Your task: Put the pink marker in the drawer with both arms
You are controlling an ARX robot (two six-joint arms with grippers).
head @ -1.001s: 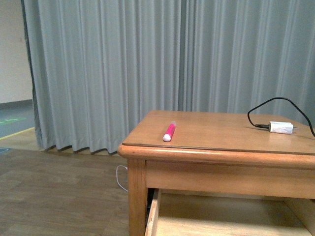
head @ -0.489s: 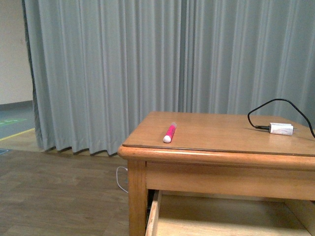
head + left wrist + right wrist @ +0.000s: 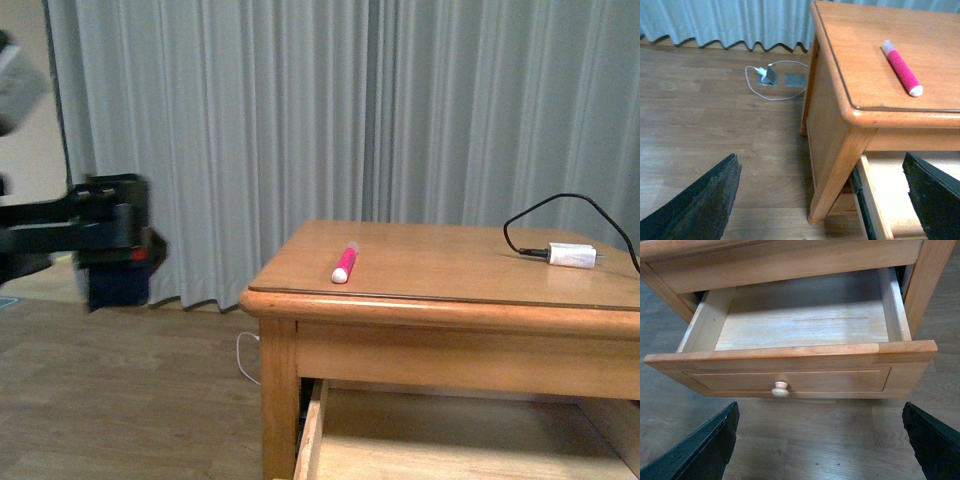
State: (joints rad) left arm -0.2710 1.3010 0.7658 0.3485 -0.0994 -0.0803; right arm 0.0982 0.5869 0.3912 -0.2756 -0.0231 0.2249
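Observation:
The pink marker [image 3: 344, 263] lies with its white cap toward me, near the front left of the wooden table top [image 3: 430, 270]. It also shows in the left wrist view [image 3: 901, 74]. The drawer [image 3: 790, 380] is pulled open below the top, with its round knob [image 3: 780, 388] facing out and nothing inside. My left arm [image 3: 110, 238] shows blurred at the far left, level with the table top. My left gripper [image 3: 820, 165] is open and empty, to the left of the table's corner. My right gripper [image 3: 820, 412] is open and empty, in front of the drawer above the floor.
A white charger block [image 3: 572, 256] with a black cable lies at the table's back right. A white cable and floor socket [image 3: 772, 80] lie on the wood floor left of the table. Grey curtains [image 3: 300, 130] hang behind.
My left arm has swung into the front view at the far left, blurred by motion. The marker, charger and drawer have not moved.

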